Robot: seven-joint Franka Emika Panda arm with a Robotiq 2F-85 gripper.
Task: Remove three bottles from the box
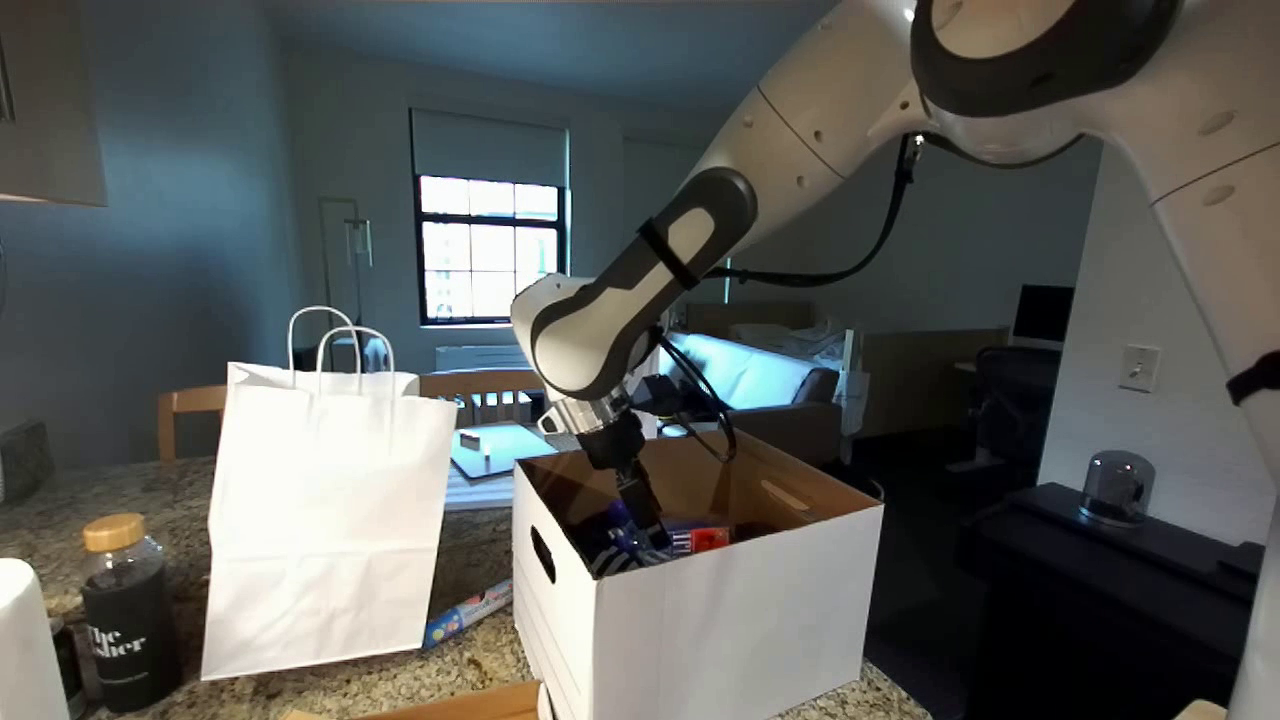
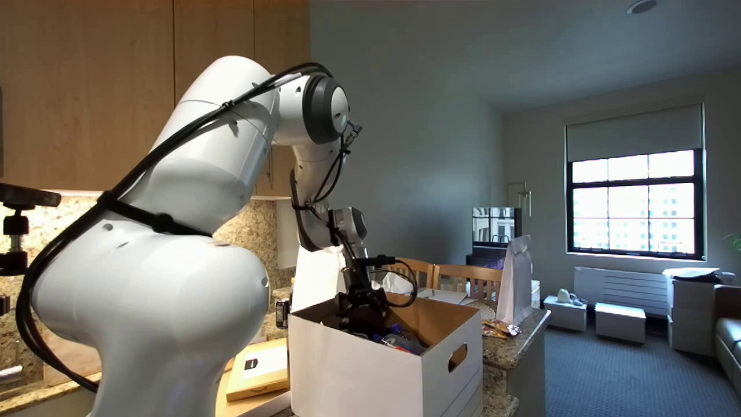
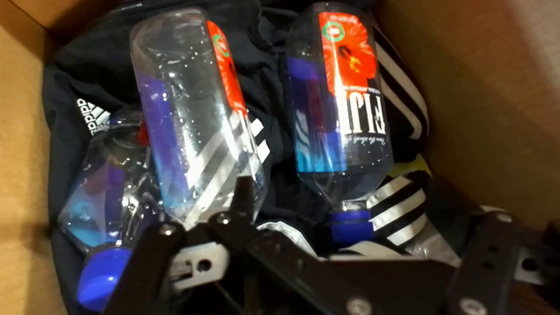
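The white box [image 1: 740, 620] with brown inside stands open on the counter; it shows in an exterior view [image 2: 359, 370], and its inner wall shows in the wrist view [image 3: 22, 153]. Three clear bottles lie in it in the wrist view: a right one with a FIJI label [image 3: 354, 105], a middle one [image 3: 188, 100] and a left one with a blue cap [image 3: 118, 197]. My gripper [image 3: 343, 188] reaches down into the box, open, its fingers either side of the right bottle's neck and cap. It shows in both exterior views [image 1: 645, 515] [image 2: 362, 310]. Whether the fingers touch a bottle, I cannot tell.
Dark clothing [image 3: 78, 144] with white stripes lies under the bottles. A white paper bag [image 1: 330, 520], a bottle with a wooden cap [image 1: 130, 630] and a blue tube [image 1: 470, 612] stand or lie beside the box. A flat cardboard package [image 2: 260, 370] lies nearby.
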